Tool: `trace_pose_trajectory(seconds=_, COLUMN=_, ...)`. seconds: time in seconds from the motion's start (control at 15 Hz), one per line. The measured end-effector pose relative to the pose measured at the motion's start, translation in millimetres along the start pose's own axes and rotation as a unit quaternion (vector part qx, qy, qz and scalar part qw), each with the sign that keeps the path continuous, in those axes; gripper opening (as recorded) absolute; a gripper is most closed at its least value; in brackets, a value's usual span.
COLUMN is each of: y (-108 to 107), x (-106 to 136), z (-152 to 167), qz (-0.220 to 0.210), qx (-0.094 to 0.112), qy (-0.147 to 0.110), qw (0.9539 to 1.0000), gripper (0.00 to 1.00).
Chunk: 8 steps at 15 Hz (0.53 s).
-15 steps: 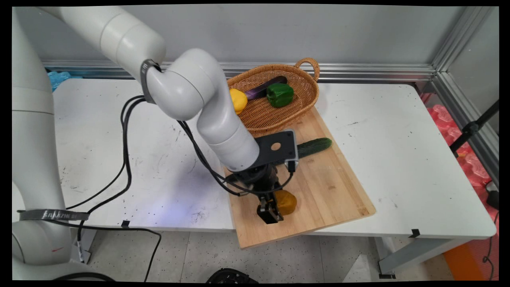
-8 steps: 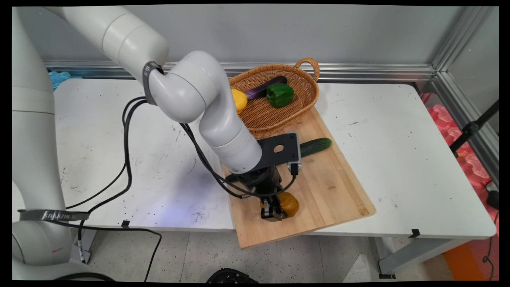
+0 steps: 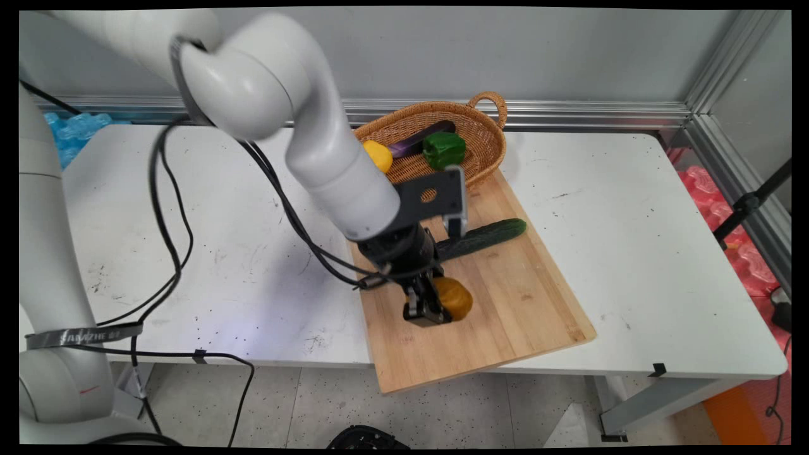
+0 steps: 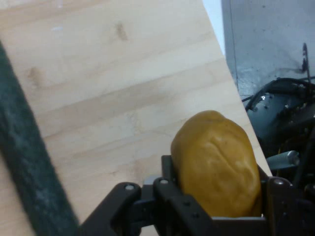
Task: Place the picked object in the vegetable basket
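My gripper [image 3: 431, 309] is shut on a brown-yellow potato [image 3: 456, 297], held a little above the wooden cutting board [image 3: 518, 297]. In the hand view the potato [image 4: 216, 162] sits between the black fingers [image 4: 170, 189] with the board [image 4: 123, 98] below it. A dark green cucumber [image 3: 483, 235] lies on the board just behind the gripper, and the cucumber [image 4: 27, 162] runs as a blurred dark band down the hand view's left side.
A wicker basket [image 3: 490, 164] at the board's far end holds a yellow lemon-like fruit [image 3: 378, 155], a purple eggplant [image 3: 420, 139] and a green pepper [image 3: 444, 150]. Black cables [image 3: 164, 208] hang from the arm over the table's left half. The board overhangs the table's near edge [image 3: 284, 363].
The gripper has risen and drawn back toward the basket with the potato, lifting it off the board. The arm's upper links have swung up and left.
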State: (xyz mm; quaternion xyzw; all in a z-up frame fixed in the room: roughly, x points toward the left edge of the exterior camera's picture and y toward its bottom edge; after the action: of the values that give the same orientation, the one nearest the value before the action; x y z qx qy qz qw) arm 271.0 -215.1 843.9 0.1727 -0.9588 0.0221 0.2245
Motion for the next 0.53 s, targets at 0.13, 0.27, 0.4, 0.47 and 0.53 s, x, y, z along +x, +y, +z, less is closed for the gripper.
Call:
trace_pose_trajectory(seconds=0.13, y=-4, x=4, z=-25, qz=-0.007, qx=0.005, qy=0.008, qw=0.9999, gripper=0.0)
trace_pose_trajectory(seconds=0.27, y=-10, x=7, z=-47, qz=-0.017, qx=0.011, qy=0.015, qw=0.9997, gripper=0.0)
trace_pose_trajectory(seconds=0.4, y=-20, x=8, z=-69, qz=-0.033, qx=0.023, qy=0.02, qw=0.999, gripper=0.0)
trace_pose_trajectory(seconds=0.47, y=-24, x=7, z=-76, qz=-0.04, qx=0.029, qy=0.022, qw=0.9985, gripper=0.0)
trace_pose_trajectory(seconds=0.53, y=-30, x=6, z=-85, qz=-0.051, qx=0.036, qy=0.023, qw=0.9978, gripper=0.0)
